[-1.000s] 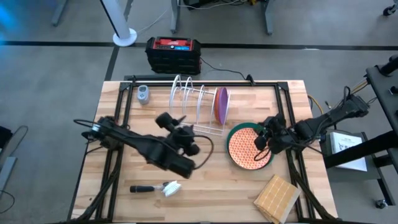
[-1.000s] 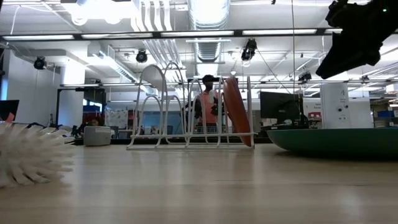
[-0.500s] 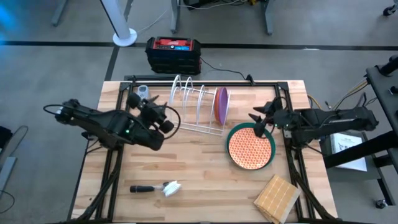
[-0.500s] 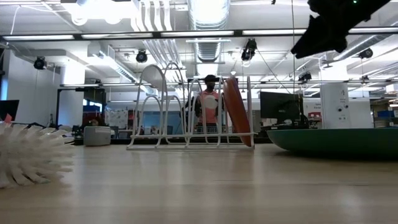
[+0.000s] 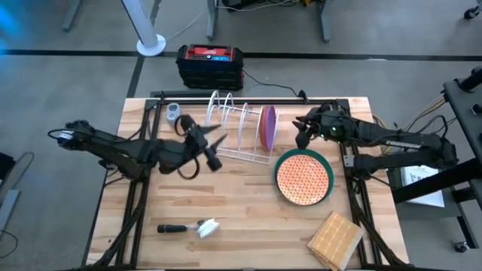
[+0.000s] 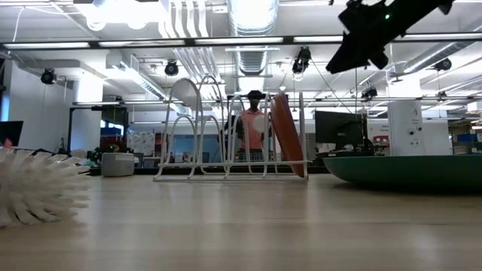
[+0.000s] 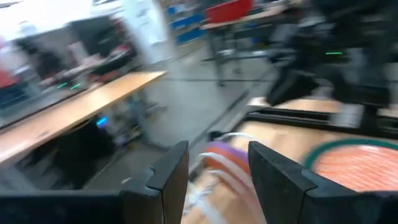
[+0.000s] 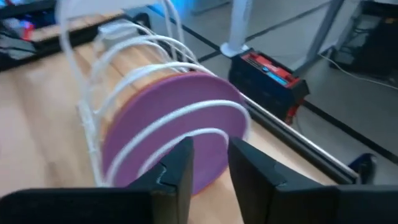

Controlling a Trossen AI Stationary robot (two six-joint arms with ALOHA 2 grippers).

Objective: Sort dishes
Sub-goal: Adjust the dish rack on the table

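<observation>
The white wire rack [image 5: 235, 126] stands at the far middle of the table, with the purple plate [image 5: 268, 126] upright in its right-hand slots; the plate also shows in the right wrist view [image 8: 168, 118]. In the low view a reddish-brown plate face [image 6: 286, 135] leans in the rack. The orange plate [image 5: 301, 178] lies flat in the larger teal-green plate [image 5: 328, 167] to the right. My left gripper [image 5: 214, 144] is open and empty, just left of the rack. My right gripper [image 5: 302, 126] is open and empty, just right of the purple plate, above the table.
A dish brush [image 5: 188, 227] lies near the front left. A square wooden block [image 5: 335, 239] sits at the front right corner. A small grey object [image 5: 173, 113] stands at the far left. A person [image 6: 254, 128] stands in the room beyond the rack.
My right gripper has gone from over the orange plate toward the far edge and the rack, and now faces the purple plate. My left arm has swung from the table's middle toward the far edge, and its gripper now points at the rack. The plates have not moved.
</observation>
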